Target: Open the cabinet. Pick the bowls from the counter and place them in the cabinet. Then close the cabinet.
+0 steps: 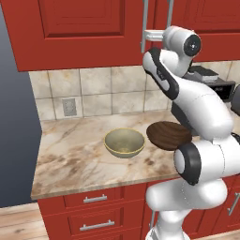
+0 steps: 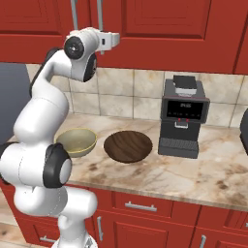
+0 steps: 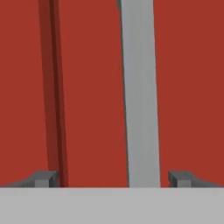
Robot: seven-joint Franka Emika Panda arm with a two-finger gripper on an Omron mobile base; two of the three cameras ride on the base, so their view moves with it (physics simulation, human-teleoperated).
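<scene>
Red raised-panel doors of the wall cabinet point(image 1: 89, 28) hang shut above the counter, and my two-finger gripper point(image 3: 113, 178) is raised right up against them. Through the hand camera, a long vertical silver bar handle point(image 3: 140, 96) stands between my spread dark fingertips point(image 3: 43, 178), nearer the right one, with the seam between the doors at the left; my jaws are wide apart and hold nothing. The left base camera shows my hand level with that handle point(image 1: 145, 28). Below, on the beige marble-patterned counter point(image 1: 70, 159), the olive-tan bowl with a yellowish rim point(image 1: 124, 142) sits just beside the dark brown wood-grained bowl point(image 2: 128, 146). The right base camera adds a black coffee machine point(image 2: 183, 116) standing near the brown bowl, against the tan tiled wall point(image 2: 121, 94).
</scene>
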